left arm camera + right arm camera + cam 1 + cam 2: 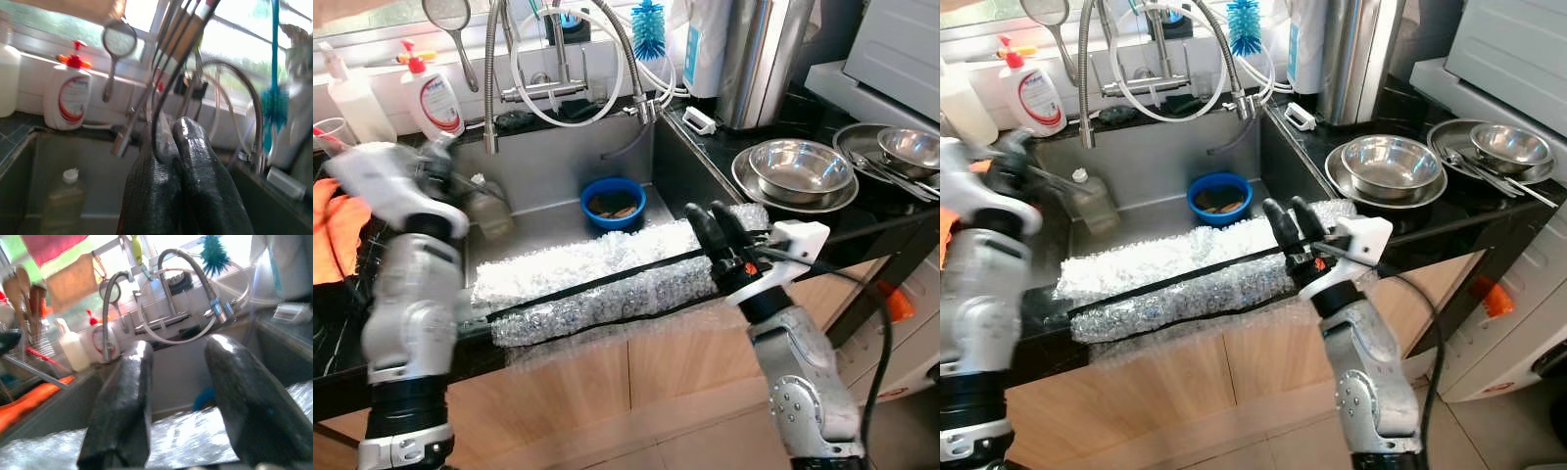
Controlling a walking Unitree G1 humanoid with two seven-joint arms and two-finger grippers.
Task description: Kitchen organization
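A long sheet of bubble wrap (597, 279) with a black strip along it lies across the front edge of the steel sink (548, 147). My right gripper (713, 227) stands open just above the sheet's right end, its fingers (122, 401) apart with nothing between them. My left gripper (438, 162), blurred, is raised over the sink's left rim. Its fingers (195, 166) are pressed together on a thin metal rod (484, 193) that slants out over the sink.
A blue bowl (613, 202) with scraps and a plastic bottle (489, 208) sit in the sink. A soap bottle (433, 98) and faucet hoses (492, 88) stand behind it. Steel bowls (798, 168) are stacked on the right counter. An orange cloth (335, 230) lies at left.
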